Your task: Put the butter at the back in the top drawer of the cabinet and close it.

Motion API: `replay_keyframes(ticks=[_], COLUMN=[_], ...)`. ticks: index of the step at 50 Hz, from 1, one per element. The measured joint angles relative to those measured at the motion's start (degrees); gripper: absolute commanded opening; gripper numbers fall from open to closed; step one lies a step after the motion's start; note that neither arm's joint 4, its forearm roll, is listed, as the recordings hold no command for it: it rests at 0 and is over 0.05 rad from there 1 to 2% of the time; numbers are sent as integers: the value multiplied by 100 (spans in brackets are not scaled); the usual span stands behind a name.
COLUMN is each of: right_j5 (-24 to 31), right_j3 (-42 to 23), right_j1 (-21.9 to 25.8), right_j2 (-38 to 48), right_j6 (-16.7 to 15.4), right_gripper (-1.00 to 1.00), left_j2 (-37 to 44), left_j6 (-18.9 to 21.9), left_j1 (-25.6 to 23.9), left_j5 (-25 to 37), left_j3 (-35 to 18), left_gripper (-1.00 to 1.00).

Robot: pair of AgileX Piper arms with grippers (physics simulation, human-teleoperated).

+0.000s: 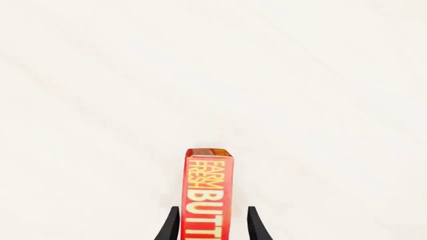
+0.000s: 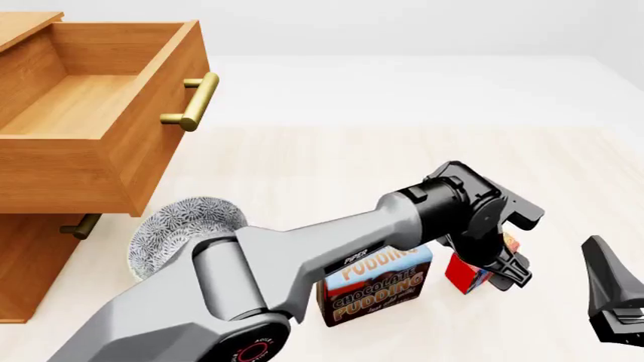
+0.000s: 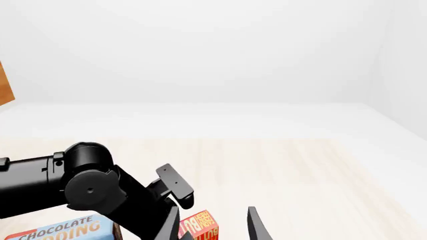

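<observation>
At 4 o'clock on the table (image 2: pixel 332 162), the butter (image 2: pixel 465 271) stands on edge beside the Chocolate Pudding box (image 2: pixel 378 290). Left gripper (image 2: pixel 503 273) straddles it, fingers wide, contact uncertain, presumably for a lift. Top drawer (image 2: pixel 90 113) gapes at 10 o'clock, ready. Right gripper (image 2: pixel 616 298) idles wide.

A blue-and-brown Chocolate Pudding box (image 2: pixel 375 290) stands upright on the pale wood counter (image 2: pixel 332 166). Well to its left, a grey patterned plate (image 2: pixel 181 226) lies flat on the counter, partly hidden from here.
</observation>
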Motion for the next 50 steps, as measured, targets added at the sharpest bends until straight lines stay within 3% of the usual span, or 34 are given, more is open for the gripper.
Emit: replay_keyframes(ticks=[14, 15, 50], right_j5=[0, 0, 0], right_j3=[0, 0, 0], right_j1=[0, 0, 0], right_j2=[0, 0, 0], right_j6=[0, 0, 0], right_gripper=[100, 100, 100], left_j2=[77, 80, -74], left_j6=[-68, -71, -106], left_j1=[4, 5, 24], left_j5=[-41, -44, -143], left_j3=[-9, -7, 256], left_gripper=[100, -100, -100])
